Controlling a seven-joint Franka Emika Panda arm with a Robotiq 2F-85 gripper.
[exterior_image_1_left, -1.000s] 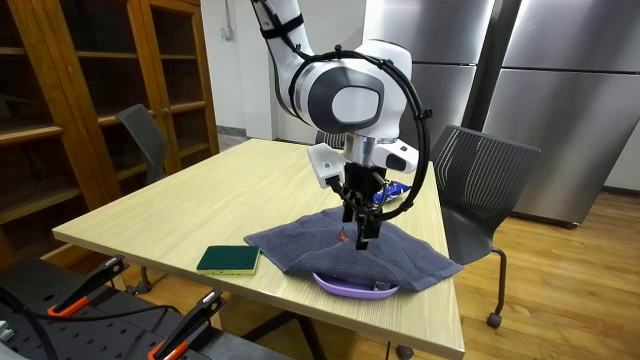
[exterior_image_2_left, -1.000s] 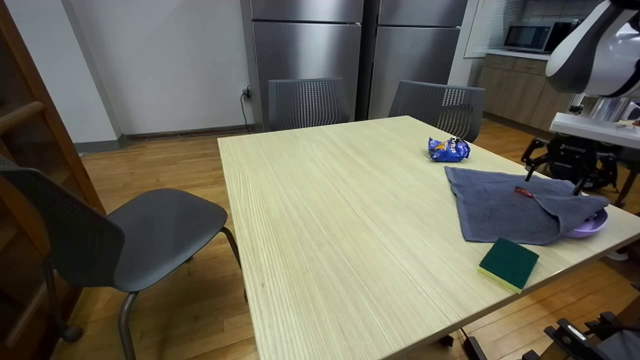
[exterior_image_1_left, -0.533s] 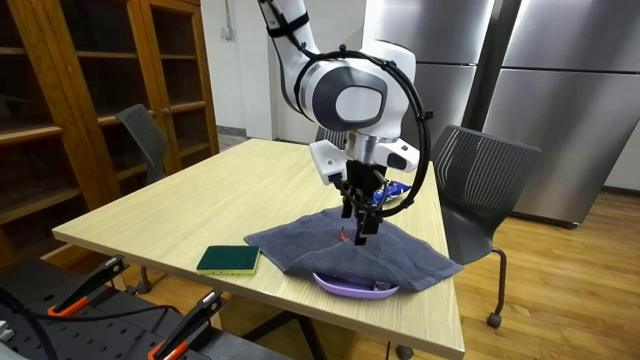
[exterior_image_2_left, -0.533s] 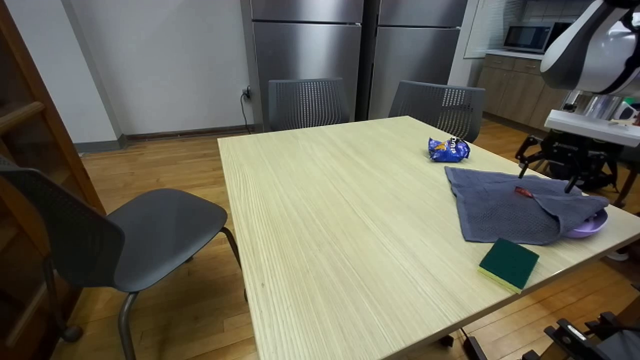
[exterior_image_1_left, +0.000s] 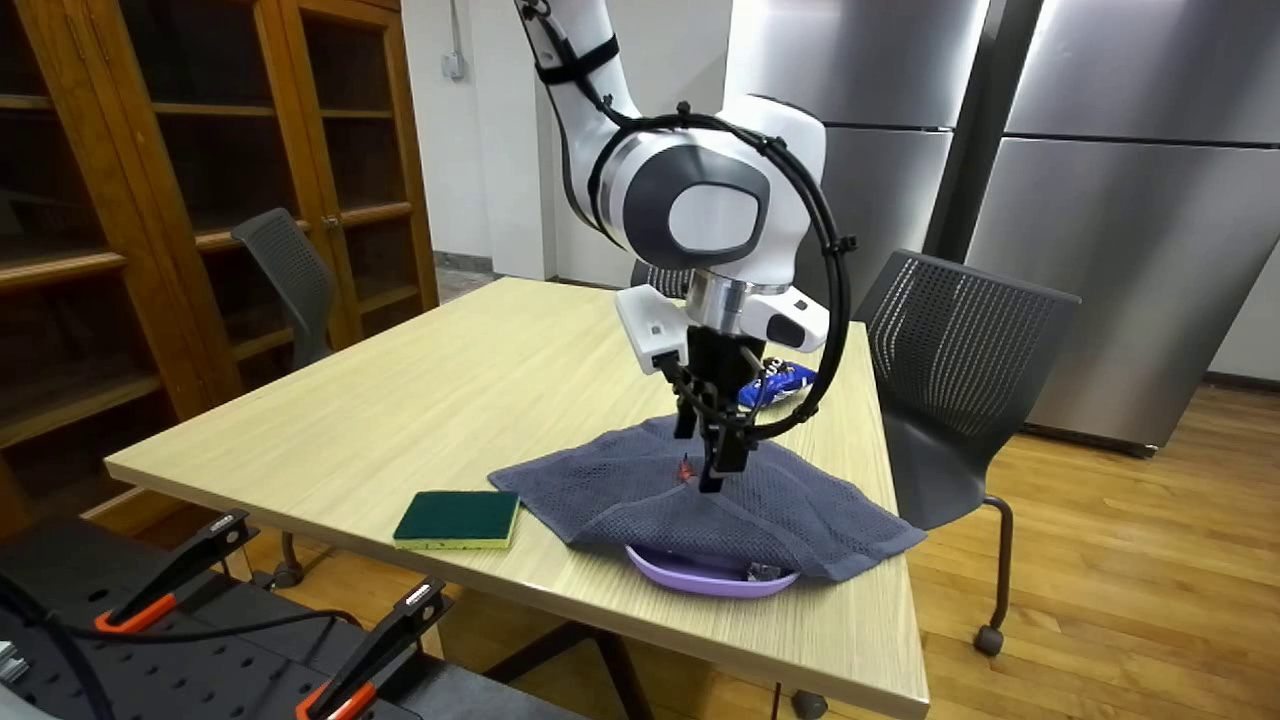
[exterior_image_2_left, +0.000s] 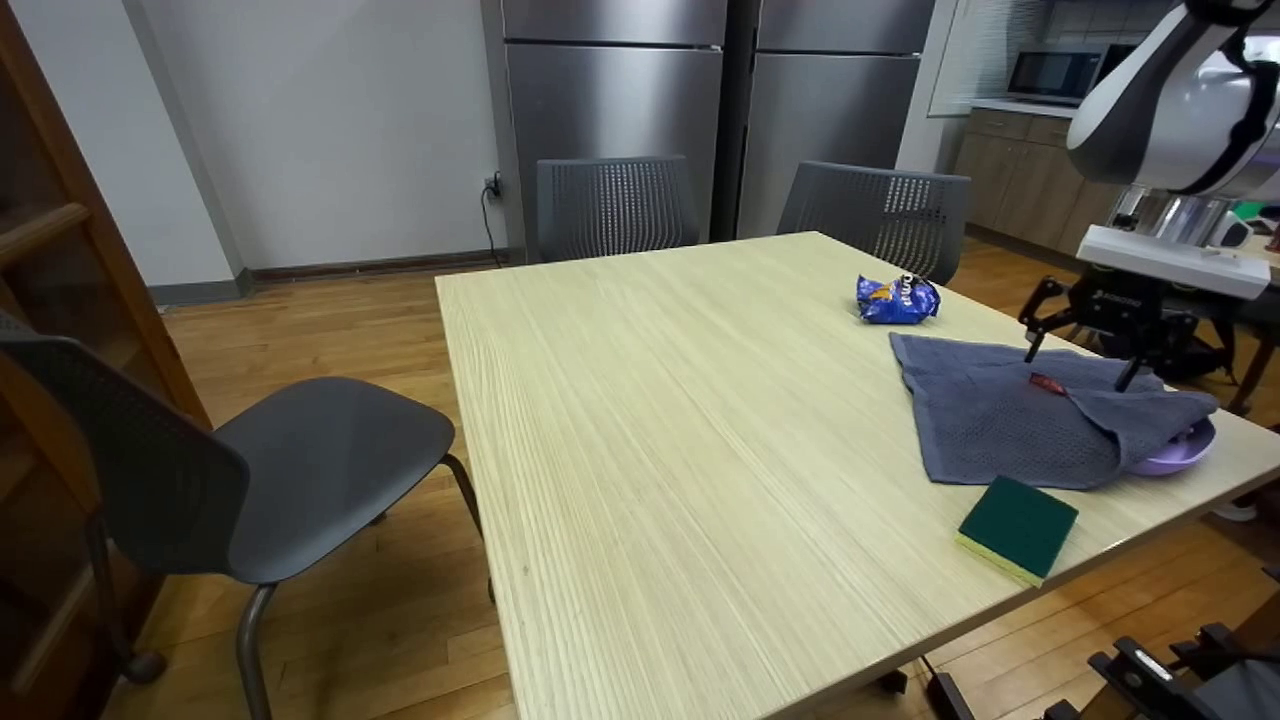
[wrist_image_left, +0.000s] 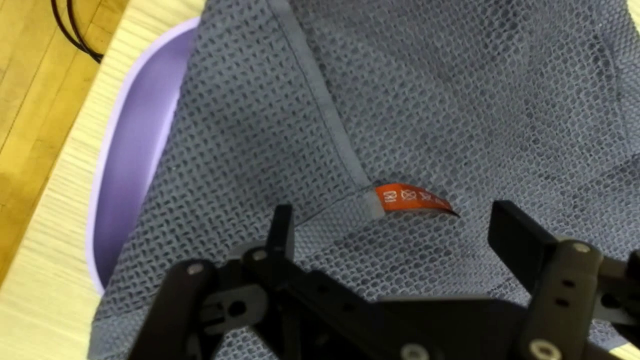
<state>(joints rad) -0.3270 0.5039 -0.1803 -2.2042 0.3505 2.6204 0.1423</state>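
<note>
My gripper (wrist_image_left: 391, 215) stands open above a grey-blue cloth (wrist_image_left: 450, 110), nothing between its fingers. A red-orange tag (wrist_image_left: 411, 197) on the cloth's folded edge shows in the wrist view, between and just beyond the fingertips. In both exterior views the gripper (exterior_image_1_left: 698, 458) hangs over the cloth (exterior_image_2_left: 990, 420), close to the tag (exterior_image_2_left: 1047, 383); a small gap seems to separate them. The cloth covers most of a purple bowl (exterior_image_1_left: 700, 580), whose rim sticks out at the table's corner. Something small, dark and shiny (exterior_image_1_left: 765, 572) peeks from the bowl; the rest is hidden.
A green and yellow sponge (exterior_image_2_left: 1018, 525) lies near the table's edge beside the cloth. A blue snack packet (exterior_image_2_left: 897, 300) sits past the cloth, partly behind the arm in an exterior view. Chairs (exterior_image_1_left: 960, 390) surround the wooden table (exterior_image_2_left: 700, 430). Black clamps (exterior_image_1_left: 375, 650) stand beside it.
The open gripper has shifted a little across the cloth towards the red tag, rising slightly and then dipping. Cloth, bowl, sponge and packet have stayed in place.
</note>
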